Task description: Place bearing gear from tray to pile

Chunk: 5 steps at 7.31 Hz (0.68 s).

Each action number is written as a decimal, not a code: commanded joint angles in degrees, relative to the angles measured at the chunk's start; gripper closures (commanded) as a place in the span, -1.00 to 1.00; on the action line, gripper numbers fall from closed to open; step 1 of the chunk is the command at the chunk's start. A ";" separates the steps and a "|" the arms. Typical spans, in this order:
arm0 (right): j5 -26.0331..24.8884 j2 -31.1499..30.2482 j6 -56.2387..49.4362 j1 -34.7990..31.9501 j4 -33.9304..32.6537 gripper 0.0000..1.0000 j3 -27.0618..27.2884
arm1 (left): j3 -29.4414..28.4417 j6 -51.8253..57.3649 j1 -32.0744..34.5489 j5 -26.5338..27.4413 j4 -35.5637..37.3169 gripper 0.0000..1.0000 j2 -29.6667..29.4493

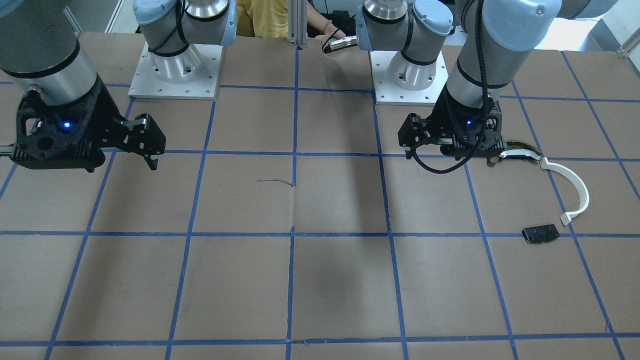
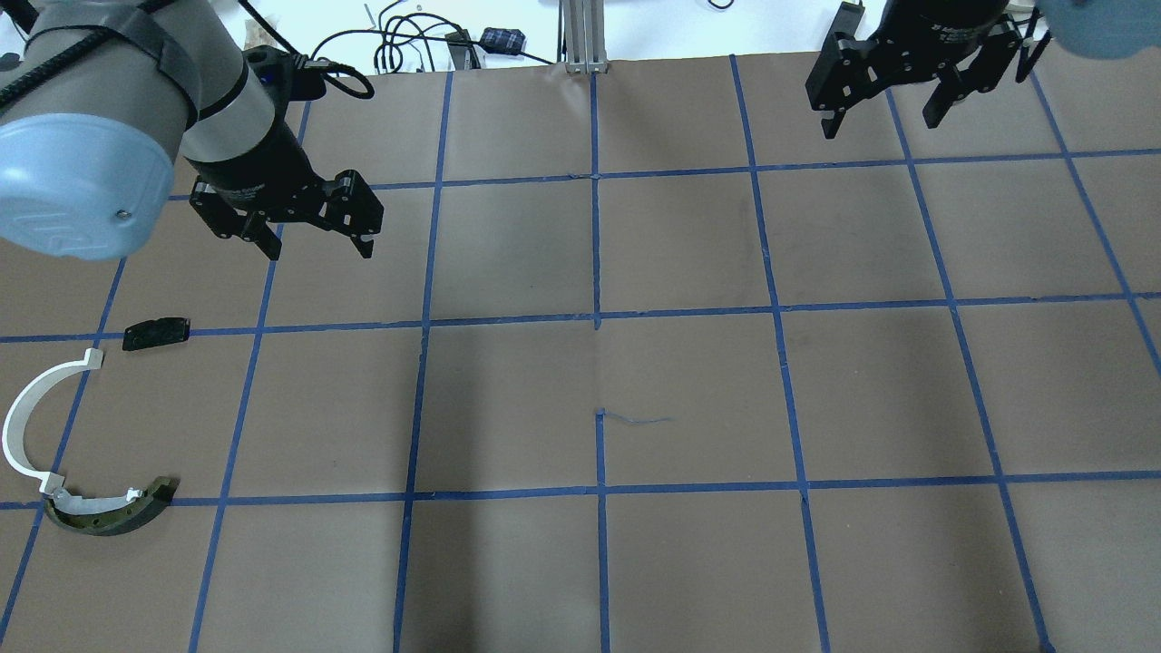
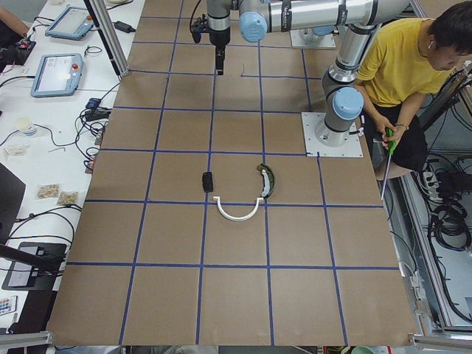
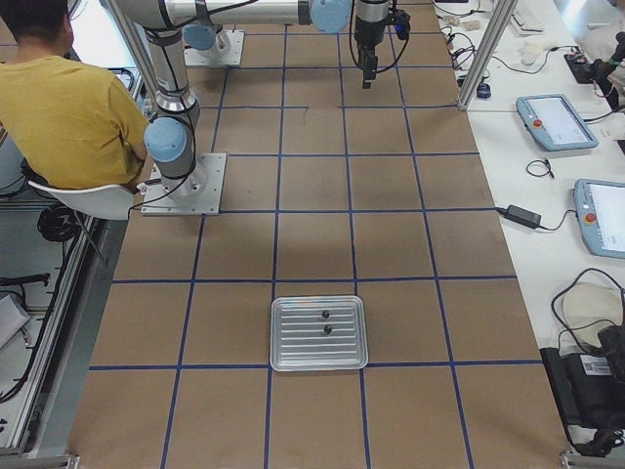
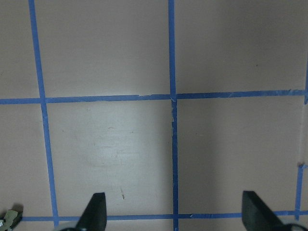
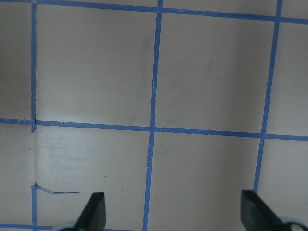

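Left gripper point(image 2: 317, 243): fingers spread wide, nothing between them. Hangs over bare table.
Right gripper point(image 2: 880, 121): also spread and empty, over bare table.
Tray point(image 4: 319, 368): seen only from the right-end camera. It sits well apart from both grippers, out past the right one toward that end of the table.
Bearing gear point(image 4: 323, 315): a small dark piece lying in the tray with a second dark piece point(image 4: 327, 329) just beside it. Likely both are gears, but they are too small to be sure.
Pile: white arc strip point(image 2: 23, 417) with the dark curved piece point(image 2: 113, 517) touching its end, and the black plate point(image 2: 156, 333) lying apart from them. All are on the left gripper's outer side, and the plate is nearest to it.
Done: nothing, by the look of it. No small round part shows among the pile pieces.
Left to do: the whole job of reaching the tray, gripping one gear, carrying it across and setting it down by the pile.
Note: the tray is on the right gripper's side and the pile on the left's, so a long carry or a hand-over seems likely.
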State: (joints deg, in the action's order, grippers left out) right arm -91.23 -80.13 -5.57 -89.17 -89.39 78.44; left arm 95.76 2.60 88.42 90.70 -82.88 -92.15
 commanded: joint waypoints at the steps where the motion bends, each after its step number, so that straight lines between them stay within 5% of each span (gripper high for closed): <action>1: 0.08 0.76 -0.59 -0.04 -0.34 -1.00 -0.48 | -0.05 0.04 0.00 0.00 0.00 -1.00 0.12; 5: -0.88 0.94 -0.85 1.36 -3.34 -1.00 1.35 | -0.05 0.04 0.00 0.00 0.00 -1.00 0.13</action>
State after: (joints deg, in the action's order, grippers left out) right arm -91.77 -79.30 -6.30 -88.55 -92.20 78.85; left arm 95.73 2.61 88.42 90.70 -82.88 -92.03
